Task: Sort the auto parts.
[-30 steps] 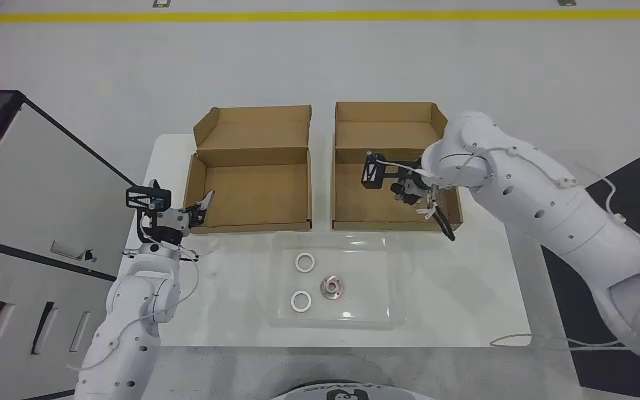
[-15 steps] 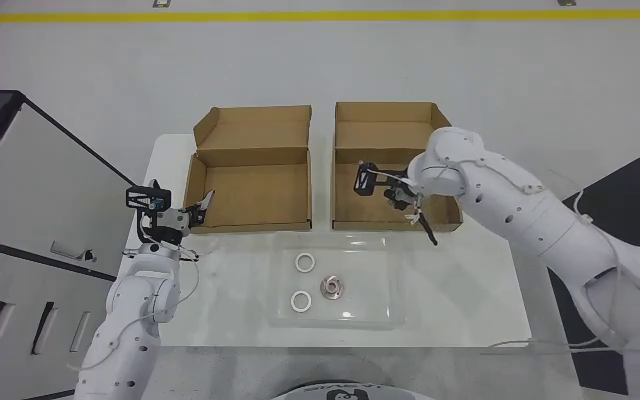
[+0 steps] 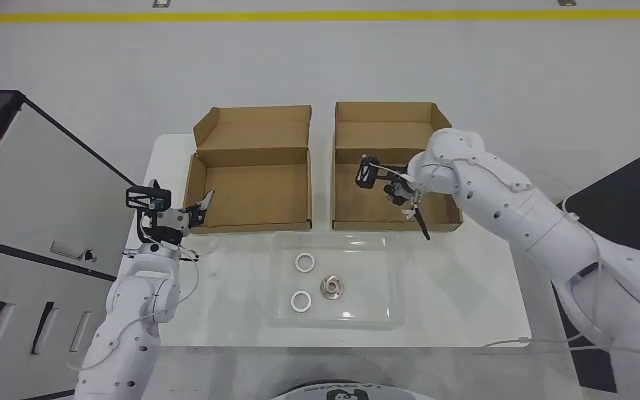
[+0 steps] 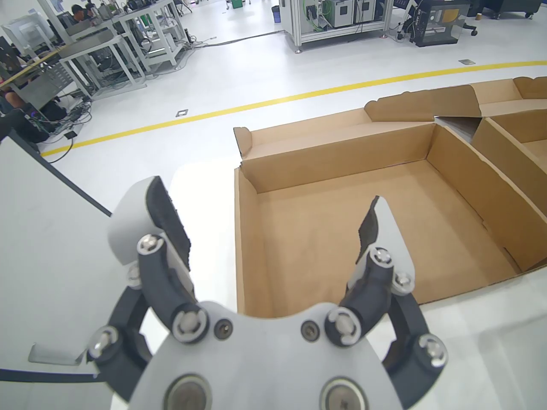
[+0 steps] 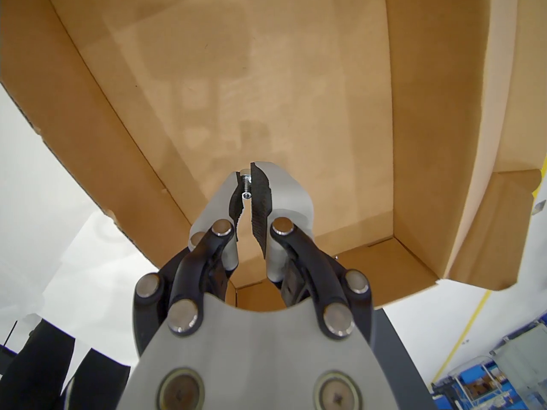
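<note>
Pinching a small threaded bolt [image 5: 245,184] between closed fingertips, the right gripper [image 5: 247,189] hangs over a cardboard box [image 5: 299,65]; the left gripper [image 4: 267,200], fingers apart, faces a second cardboard box [image 4: 384,232] just beyond them.

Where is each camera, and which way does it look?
Top view: overhead, looking down at the table, left box, right box, clear tray; both arms show.
Left wrist view: on the left wrist, facing the left box; open left gripper shows.
Right wrist view: on the right wrist, looking into the right box; right gripper shows, shut on a bolt.
Shared: top and left wrist views both show the left box.
</note>
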You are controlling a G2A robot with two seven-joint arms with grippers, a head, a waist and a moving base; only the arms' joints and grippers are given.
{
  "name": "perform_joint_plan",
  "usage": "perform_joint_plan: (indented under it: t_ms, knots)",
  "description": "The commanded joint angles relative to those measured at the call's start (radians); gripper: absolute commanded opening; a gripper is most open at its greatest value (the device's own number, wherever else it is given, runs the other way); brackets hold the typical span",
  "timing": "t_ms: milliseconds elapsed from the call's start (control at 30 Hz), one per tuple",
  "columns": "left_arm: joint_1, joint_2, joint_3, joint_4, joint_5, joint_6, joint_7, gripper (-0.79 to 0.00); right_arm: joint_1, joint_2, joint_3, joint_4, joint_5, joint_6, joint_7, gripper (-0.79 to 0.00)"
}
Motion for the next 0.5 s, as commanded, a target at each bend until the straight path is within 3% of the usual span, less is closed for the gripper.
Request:
perform_joint_plan:
  t_ms: [0, 467]
  knots:
    - [0.0, 0.0, 0.0, 0.0, 0.0, 0.0, 0.0, 0.0, -0.002, -0.006, -0.001, 0.01, 0.002, -0.001, 0.005, -0.785]
    - [0.0, 0.0, 0.0, 0.0, 0.0, 0.0, 0.0, 0.0, -0.025, -0.029, 0.013, 0.066, -0.011, -0.006, 0.019, -0.785]
